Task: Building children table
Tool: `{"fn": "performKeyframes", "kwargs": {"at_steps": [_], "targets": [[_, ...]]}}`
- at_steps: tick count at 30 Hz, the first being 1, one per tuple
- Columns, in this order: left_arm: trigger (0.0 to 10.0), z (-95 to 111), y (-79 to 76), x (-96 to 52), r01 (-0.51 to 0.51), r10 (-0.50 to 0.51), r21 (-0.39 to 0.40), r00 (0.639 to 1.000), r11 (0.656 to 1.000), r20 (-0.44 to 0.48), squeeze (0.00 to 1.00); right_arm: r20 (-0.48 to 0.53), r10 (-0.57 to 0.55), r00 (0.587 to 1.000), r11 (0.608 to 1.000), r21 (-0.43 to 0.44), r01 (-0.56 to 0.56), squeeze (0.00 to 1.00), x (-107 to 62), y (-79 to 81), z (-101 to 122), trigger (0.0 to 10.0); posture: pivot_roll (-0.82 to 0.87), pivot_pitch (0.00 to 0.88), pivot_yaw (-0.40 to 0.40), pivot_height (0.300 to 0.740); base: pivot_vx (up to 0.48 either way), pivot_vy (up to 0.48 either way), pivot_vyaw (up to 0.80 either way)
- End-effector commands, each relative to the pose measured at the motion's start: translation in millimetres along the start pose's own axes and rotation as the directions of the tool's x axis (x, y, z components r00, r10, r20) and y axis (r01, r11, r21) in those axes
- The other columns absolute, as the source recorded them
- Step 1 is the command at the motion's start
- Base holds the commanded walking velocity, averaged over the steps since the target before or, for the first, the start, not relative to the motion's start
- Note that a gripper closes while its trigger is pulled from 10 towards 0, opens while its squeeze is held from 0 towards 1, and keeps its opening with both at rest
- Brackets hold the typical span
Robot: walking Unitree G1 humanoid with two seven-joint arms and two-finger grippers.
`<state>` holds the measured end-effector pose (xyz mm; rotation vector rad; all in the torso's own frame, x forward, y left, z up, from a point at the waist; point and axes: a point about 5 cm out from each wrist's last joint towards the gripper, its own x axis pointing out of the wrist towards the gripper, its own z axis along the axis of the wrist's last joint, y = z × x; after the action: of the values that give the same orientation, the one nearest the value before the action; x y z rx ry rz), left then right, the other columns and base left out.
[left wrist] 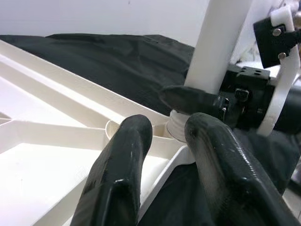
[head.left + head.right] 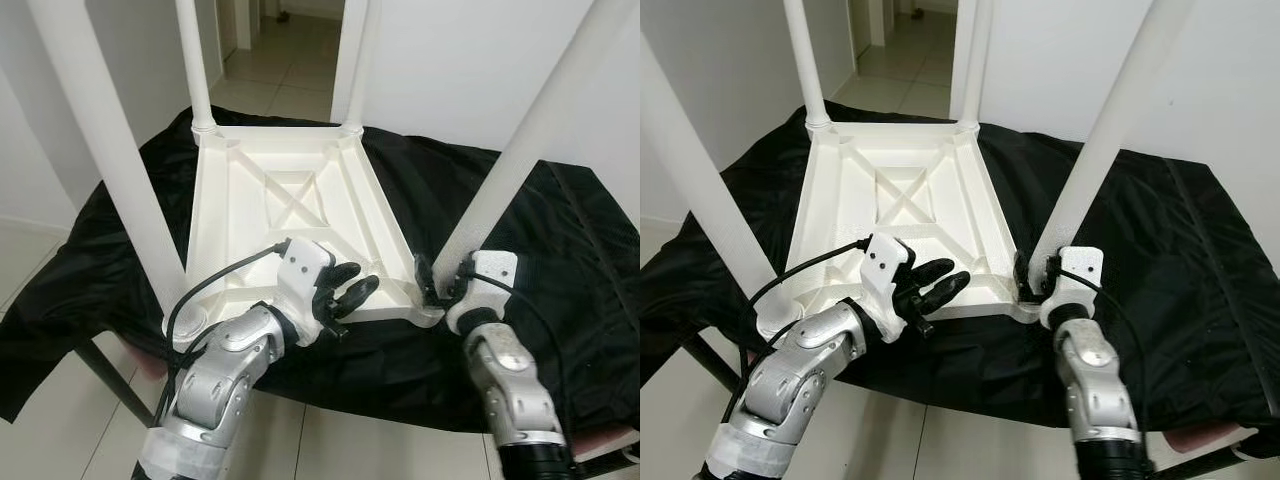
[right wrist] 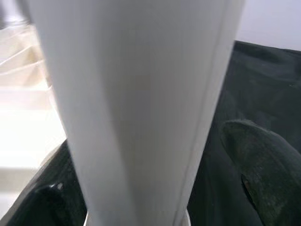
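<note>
A white children's table (image 2: 290,190) lies upside down on a black cloth (image 2: 560,260), with its legs pointing up. My right gripper (image 2: 443,278) is at the base of the near right leg (image 2: 520,150), one black finger on each side, open around it where it meets the corner socket. In the right wrist view the leg (image 3: 136,108) stands between the fingers (image 3: 256,165). My left gripper (image 2: 360,280) is open, hovering over the near edge of the tabletop just left of that corner, holding nothing. The left wrist view looks past its fingertips (image 1: 127,141) at the leg's base (image 1: 181,129).
The near left leg (image 2: 110,150) rises close to my left arm, and two far legs (image 2: 195,60) (image 2: 352,60) stand at the back. The cloth covers a low stand with a dark strut (image 2: 110,380). Tiled floor and a doorway (image 2: 290,40) lie beyond, with white walls around.
</note>
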<state>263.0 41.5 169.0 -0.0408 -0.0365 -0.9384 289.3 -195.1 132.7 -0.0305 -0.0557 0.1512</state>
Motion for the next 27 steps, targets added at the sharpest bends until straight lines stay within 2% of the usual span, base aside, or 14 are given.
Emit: {"fn": "performKeyframes", "kwargs": {"at_steps": [1, 2, 4, 6, 7, 10, 16, 17, 18, 19, 20, 27], "targets": [[10.0, -3, -1.4, 0.7, -0.006, 0.006, 0.025, 1.000, 1.000, -0.023, 0.00, 0.001, 0.061, 0.998, 0.998, 0.000, -0.061, 0.00, -1.1, -1.8, -3, 10.0, -0.01, 0.000, -0.084, 0.740, 0.000, 0.000, 0.00], [10.0, -3, -1.4, 0.7, -0.006, 0.006, 0.025, 1.000, 1.000, -0.023, 0.00, 0.001, 0.061, 0.998, 0.998, 0.000, -0.061, 0.00, -1.1, -1.8, -3, 10.0, -0.01, 0.000, -0.084, 0.740, 0.000, 0.000, 0.00], [10.0, -5, -3.6, -0.5, 0.010, -0.009, 0.022, 0.999, 1.000, -0.034, 0.00, 0.017, 0.142, 0.990, 0.990, -0.012, -0.142, 0.00, 2.1, -8.1, 1, 10.0, -0.01, 0.000, -0.082, 0.740, 0.000, 0.000, 0.00], [10.0, -5, -3.6, -0.5, 0.010, -0.009, 0.022, 0.999, 1.000, -0.034, 0.00, 0.017, 0.142, 0.990, 0.990, -0.012, -0.142, 0.00, 2.1, -8.1, 1, 10.0, -0.01, 0.000, -0.082, 0.740, 0.000, 0.000, 0.00], [10.0, -8, -5.7, -2.0, 0.041, -0.039, 0.038, 0.998, 0.998, -0.053, 0.00, 0.017, 0.230, 0.973, 0.973, -0.015, -0.229, 0.00, 6.6, -10.1, 4, 10.0, -0.01, 0.000, -0.078, 0.740, 0.000, 0.000, 0.00], [10.0, -11, -5.4, -2.7, 0.055, -0.052, 0.040, 0.996, 0.998, -0.077, 0.00, 0.014, 0.300, 0.954, 0.954, -0.029, -0.299, 0.00, 10.7, -10.2, 6, 10.0, -0.01, 0.000, -0.078, 0.740, 0.000, 0.000, 0.00], [10.0, -12, -4.9, -2.8, 0.051, -0.047, 0.046, 0.995, 0.998, -0.083, 0.00, -0.002, 0.352, 0.936, 0.934, -0.057, -0.351, 0.00, 16.5, -13.5, 7, 10.0, -0.01, 0.000, -0.076, 0.740, 0.000, 0.000, 0.00], [10.0, -13, -5.0, -2.8, 0.050, -0.046, 0.048, 0.995, 0.998, -0.084, 0.00, -0.014, 0.374, 0.928, 0.926, -0.061, -0.374, 0.00, 18.2, -14.5, 6, 8.7, -0.01, 0.000, -0.076, 0.740, 0.000, 0.000, 0.00], [10.0, -13, -5.0, -2.8, 0.050, -0.046, 0.048, 0.995, 0.998, -0.084, 0.00, -0.014, 0.374, 0.928, 0.926, -0.061, -0.374, 0.00, 18.2, -14.5, 6, 8.7, -0.01, 0.000, -0.076, 0.740, 0.000, 0.000, 0.00], [10.0, -13, -5.7, -2.5, 0.050, -0.045, 0.050, 0.995, 0.998, -0.085, 0.00, -0.035, 0.396, 0.918, 0.915, -0.067, -0.397, 0.00, 19.0, -16.3, 4, 1.3, -0.01, 0.000, -0.076, 0.740, 0.000, 0.000, 0.00], [10.0, -12, -6.2, -2.2, 0.048, -0.043, 0.053, 0.996, 0.997, -0.084, 0.00, -0.050, 0.415, 0.908, 0.906, -0.066, -0.418, 0.00, 19.1, -18.2, 2, 0.0, -0.01, 0.000, -0.076, 0.740, 0.000, 0.000, 0.00], [10.0, -12, -5.4, -2.2, 0.040, -0.034, 0.066, 0.996, 0.997, -0.082, 0.00, -0.080, 0.447, 0.891, 0.891, -0.048, -0.451, 0.00, 15.5, -21.6, -4, 0.0, -0.01, 0.000, -0.077, 0.740, 0.000, 0.000, 0.00]]}}
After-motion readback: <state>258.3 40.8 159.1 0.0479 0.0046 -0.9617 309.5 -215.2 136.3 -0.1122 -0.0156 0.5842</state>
